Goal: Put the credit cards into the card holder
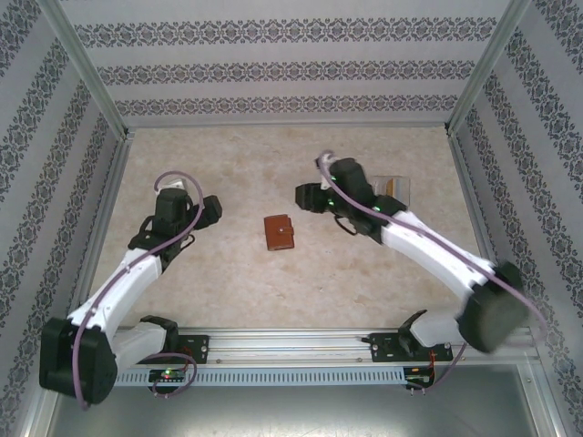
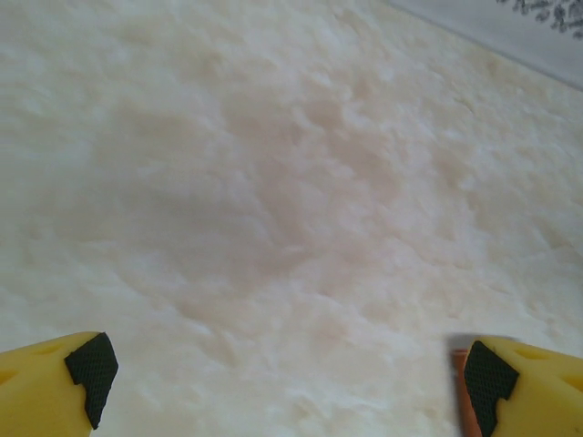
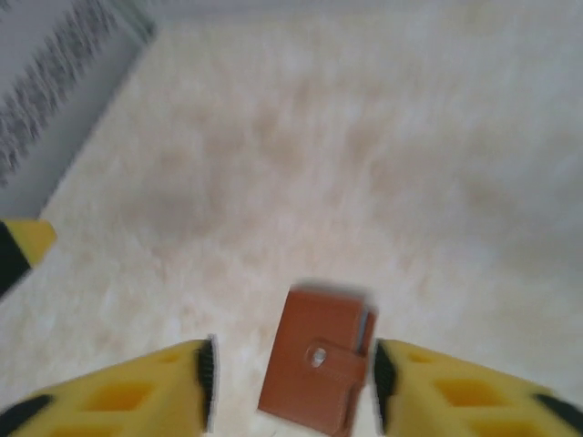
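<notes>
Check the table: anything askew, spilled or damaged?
Nothing spilled or damaged. The card holder lies closed on the table, tab fastened, a little skewed. A thin grey-blue sliver shows along one side in the right wrist view, possibly a card edge.

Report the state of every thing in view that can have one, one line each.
card holder: folded shut, strap snapped across its front, lying flat on the table, not held.
left gripper: open, nothing between its fingers, over bare table.
right gripper: open, empty, with gaps between its fingers and the card holder below.
box: partly hidden behind the right arm, so I cannot tell if it is open or closed.
</notes>
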Action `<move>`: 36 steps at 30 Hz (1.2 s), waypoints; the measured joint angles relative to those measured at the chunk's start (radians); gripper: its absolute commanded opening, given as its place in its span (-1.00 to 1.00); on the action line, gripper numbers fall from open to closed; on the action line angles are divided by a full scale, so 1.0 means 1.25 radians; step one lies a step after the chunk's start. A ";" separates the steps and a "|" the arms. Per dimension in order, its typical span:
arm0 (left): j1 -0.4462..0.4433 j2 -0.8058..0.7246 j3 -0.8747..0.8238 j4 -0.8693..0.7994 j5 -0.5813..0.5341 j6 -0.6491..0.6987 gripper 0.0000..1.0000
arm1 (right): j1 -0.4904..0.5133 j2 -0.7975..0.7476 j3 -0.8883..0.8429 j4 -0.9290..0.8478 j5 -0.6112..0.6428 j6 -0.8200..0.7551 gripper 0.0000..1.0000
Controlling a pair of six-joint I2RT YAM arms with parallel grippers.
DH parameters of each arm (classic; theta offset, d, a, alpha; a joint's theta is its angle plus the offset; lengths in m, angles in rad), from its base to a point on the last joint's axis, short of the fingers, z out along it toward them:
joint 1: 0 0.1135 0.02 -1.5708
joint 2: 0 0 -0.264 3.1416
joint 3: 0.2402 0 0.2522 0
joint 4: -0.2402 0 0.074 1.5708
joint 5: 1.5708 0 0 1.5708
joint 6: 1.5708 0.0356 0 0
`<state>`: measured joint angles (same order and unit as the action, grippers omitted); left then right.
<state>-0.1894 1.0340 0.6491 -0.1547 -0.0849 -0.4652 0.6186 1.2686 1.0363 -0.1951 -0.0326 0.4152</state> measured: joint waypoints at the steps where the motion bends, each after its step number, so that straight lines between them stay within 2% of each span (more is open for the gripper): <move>1: 0.000 -0.017 -0.013 0.009 -0.021 0.013 0.99 | 0.000 -0.056 -0.028 0.014 0.034 -0.030 0.58; 2: 0.000 -0.034 -0.027 0.022 -0.049 0.027 0.99 | -0.002 -0.112 -0.062 0.030 0.070 -0.060 0.90; 3: 0.000 -0.045 -0.040 0.036 -0.076 0.041 0.99 | -0.008 -0.158 -0.095 0.044 0.102 -0.088 0.96; 5: 0.002 -0.056 -0.070 0.087 -0.100 0.097 0.99 | -0.032 -0.227 -0.160 0.072 0.147 -0.136 0.96; 8: 0.002 -0.041 -0.159 0.247 -0.107 0.227 0.99 | -0.111 -0.289 -0.267 0.115 0.184 -0.193 0.96; 11: 0.027 0.032 -0.238 0.386 -0.081 0.311 0.99 | -0.175 -0.329 -0.410 0.219 0.206 -0.281 0.96; 14: 0.073 0.149 -0.254 0.473 -0.029 0.343 0.99 | -0.233 -0.336 -0.549 0.341 0.201 -0.338 0.96; 18: 0.085 0.256 -0.252 0.571 0.005 0.367 0.99 | -0.393 -0.267 -0.621 0.450 0.150 -0.322 0.96; 20: 0.086 0.289 -0.247 0.622 0.002 0.373 0.99 | -0.428 -0.222 -0.638 0.518 0.140 -0.310 0.97; 27: 0.103 0.407 -0.219 0.761 -0.001 0.376 0.99 | -0.442 -0.026 -0.644 0.728 0.109 -0.311 0.96; 33: 0.122 0.417 -0.219 0.782 0.005 0.375 0.99 | -0.475 0.168 -0.627 0.921 0.096 -0.310 0.96; 36: 0.127 0.417 -0.219 0.785 0.008 0.375 0.99 | -0.477 0.206 -0.617 0.922 0.090 -0.311 0.96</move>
<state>-0.0303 1.5558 0.3759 0.8268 -0.0750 0.0032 0.0219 1.5257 0.2649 0.9573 0.0795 0.0265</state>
